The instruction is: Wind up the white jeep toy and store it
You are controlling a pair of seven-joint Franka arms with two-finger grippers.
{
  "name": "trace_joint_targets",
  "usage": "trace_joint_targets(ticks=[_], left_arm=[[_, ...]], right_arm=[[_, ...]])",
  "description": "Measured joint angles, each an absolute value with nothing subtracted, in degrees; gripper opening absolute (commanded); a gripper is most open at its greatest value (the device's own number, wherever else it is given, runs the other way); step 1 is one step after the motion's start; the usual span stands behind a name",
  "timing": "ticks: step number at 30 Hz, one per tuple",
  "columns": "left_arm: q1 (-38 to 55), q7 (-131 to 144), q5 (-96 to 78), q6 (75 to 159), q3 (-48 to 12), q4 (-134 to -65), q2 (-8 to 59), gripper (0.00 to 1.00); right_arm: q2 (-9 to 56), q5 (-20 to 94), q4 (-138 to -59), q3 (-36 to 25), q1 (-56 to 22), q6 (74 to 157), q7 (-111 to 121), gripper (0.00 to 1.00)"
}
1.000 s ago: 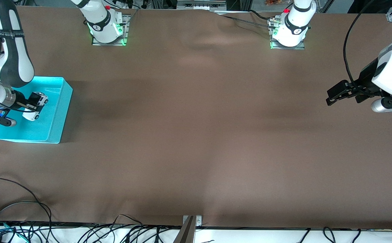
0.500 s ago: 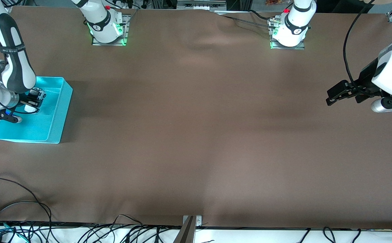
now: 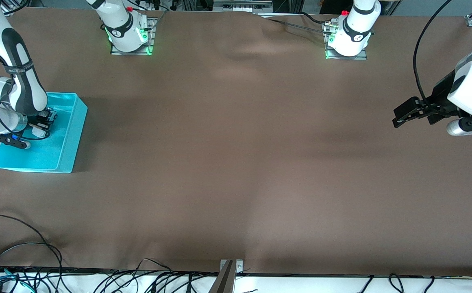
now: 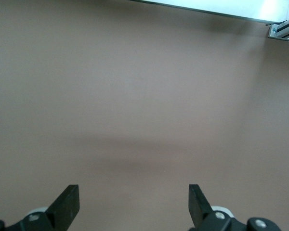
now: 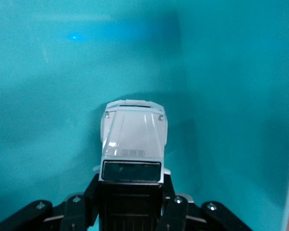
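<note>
We see the right pincer (image 5: 130, 202) clamping the jeep (image 5: 132, 139) inside the bin (image 3: 67, 134), at the worktop's right-arm end; releasing before it rests on the floor could tip it. Left pincer (image 4: 134, 204) waits, spread apart.

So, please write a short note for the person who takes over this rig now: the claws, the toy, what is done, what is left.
Right claw: shut on the small white jeep toy with black roof, low inside the cyan plastic bin at the right arm's end of the table.
Left claw: open, holds nothing, waits over bare brown tablecloth.
Done: toy brought into the bin.
Left: release it, lift the right arm out.
</note>
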State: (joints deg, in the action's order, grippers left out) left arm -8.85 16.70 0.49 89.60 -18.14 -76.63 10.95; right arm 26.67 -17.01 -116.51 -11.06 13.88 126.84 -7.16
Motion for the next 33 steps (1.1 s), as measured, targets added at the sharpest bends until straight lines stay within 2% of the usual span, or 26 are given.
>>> trace_joint_targets(ticks=[2, 3, 4, 6, 7, 8, 13, 17, 24, 33], left_arm=[[-8.9, 16.7, 0.5, 89.6, -18.1, -76.6, 11.0, 1.00], [-8.9, 16.7, 0.5, 89.6, -18.1, -76.6, 11.0, 1.00], [-8.9, 16.7, 0.5, 89.6, -18.1, -76.6, 11.0, 1.00], [-8.9, 16.7, 0.5, 89.6, -18.1, -76.6, 11.0, 1.00], [-8.9, 16.7, 0.5, 89.6, -18.1, -76.6, 11.0, 1.00], [-8.9, 16.7, 0.5, 89.6, -18.1, -76.6, 11.0, 1.00], [-8.9, 16.7, 0.5, 89.6, -18.1, -76.6, 11.0, 1.00], [-8.9, 16.7, 0.5, 89.6, -18.1, -76.6, 11.0, 1.00], [-8.9, 16.7, 0.5, 89.6, -18.1, -76.6, 11.0, 1.00], [-8.9, 16.7, 0.5, 89.6, -18.1, -76.6, 11.0, 1.00]], right_arm=[[26.9, -17.1, -116.5, -11.1, 14.0, 127.3, -7.1, 0.09], [27.1, -17.1, -116.5, -11.1, 14.1, 127.5, -7.1, 0.17], [27.3, -17.1, -116.5, -11.1, 14.1, 127.6, -7.1, 0.31], [27.5, -17.1, -116.5, -11.1, 14.2, 127.9, -7.1, 0.52], [27.6, -17.2, -116.5, -11.1, 14.2, 127.9, -7.1, 0.68], [27.7, -17.2, -116.5, -11.1, 14.2, 128.0, -7.1, 0.76], [27.9, -17.2, -116.5, -11.0, 14.2, 128.1, -7.1, 0.86], [28.1, -17.2, -116.5, -11.0, 14.2, 128.1, -7.1, 1.00], [27.8, -17.2, -116.3, -10.4, 14.2, 127.4, -7.1, 1.00], [23.2, -17.2, -115.5, -6.9, 14.2, 120.6, -8.8, 1.00]])
